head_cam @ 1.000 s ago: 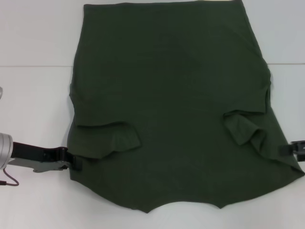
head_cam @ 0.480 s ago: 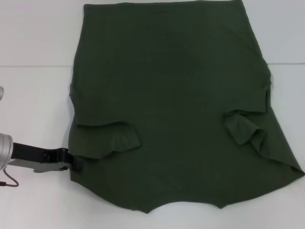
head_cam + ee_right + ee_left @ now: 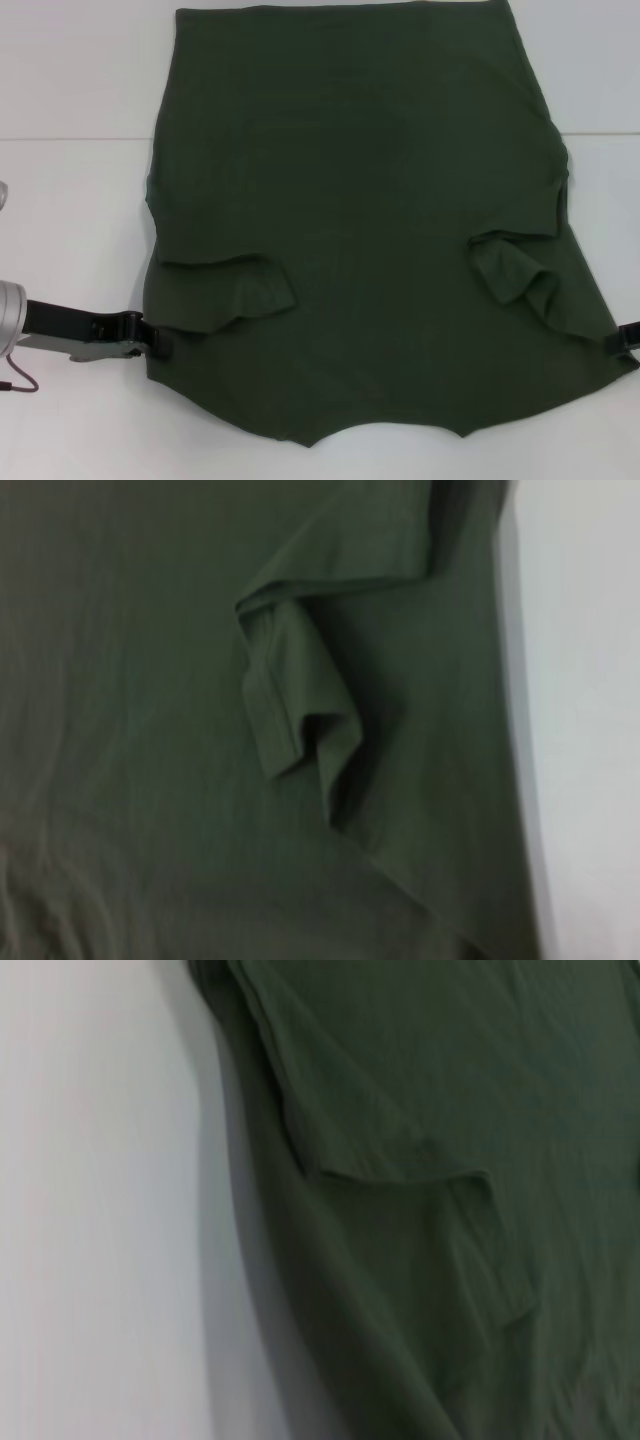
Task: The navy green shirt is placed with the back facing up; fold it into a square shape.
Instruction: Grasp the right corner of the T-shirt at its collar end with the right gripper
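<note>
Navy green shirt [image 3: 360, 210], a large dark olive cotton T-shirt, lies back-up on the white surface [image 3: 70, 70], both sleeves folded inward; left gripper [image 3: 160, 338] and right gripper [image 3: 625, 337] flank its shoulders, finger state indiscernible; judged next: grasping the shoulder corners, where not already held.

Overhead head view; close wrist views

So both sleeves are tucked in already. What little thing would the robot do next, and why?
Probably a pinch at the shoulder edges, where not already made; the finger state can't be made out. The navy green shirt lies flat, back up, sleeves folded inward. The left gripper sits at its left edge near the collar end, and the right gripper at the right edge opposite. From there they could likely carry that end toward the far hem, halving the length.
</note>
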